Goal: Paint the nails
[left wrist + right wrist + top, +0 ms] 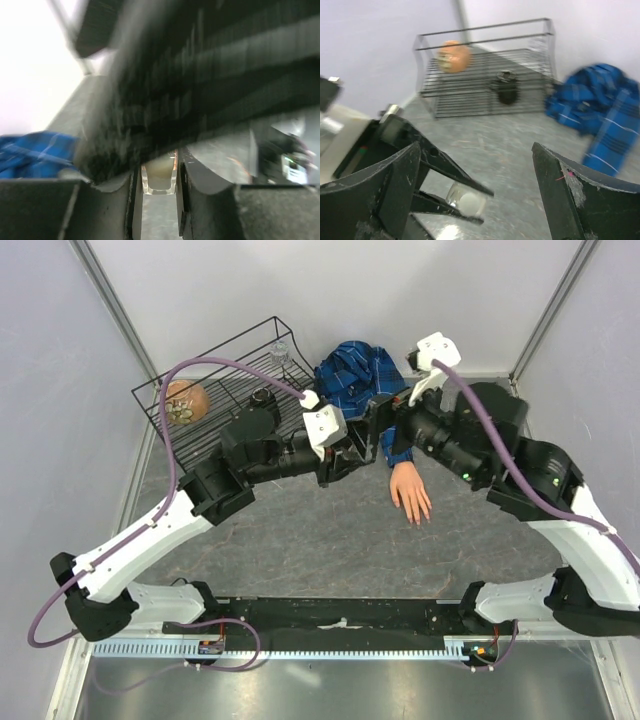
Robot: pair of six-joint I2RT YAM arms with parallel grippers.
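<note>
rack [225,390] back-left | sleeve [350,375] right of rack | mannequin hand [410,495] before sleeve | bottle [465,200] in left hand [159,175]

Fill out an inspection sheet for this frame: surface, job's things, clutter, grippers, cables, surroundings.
Surface: grey mottled table; no spills seen.
Job's things: mannequin hand lies flat on the table, fingers toward the arm bases, with the blue plaid sleeve bunched behind it. The nails are too small to judge. Small clear bottle, white-capped, is held off the table.
Clutter: wire basket at far left holds an orange round object and a dark jar.
Grippers: left gripper is shut on the bottle; right gripper is open, facing it.
Cables: purple cables loop off both arms, one arching over the basket.
Surroundings: pale walls; nothing else seen.
</note>
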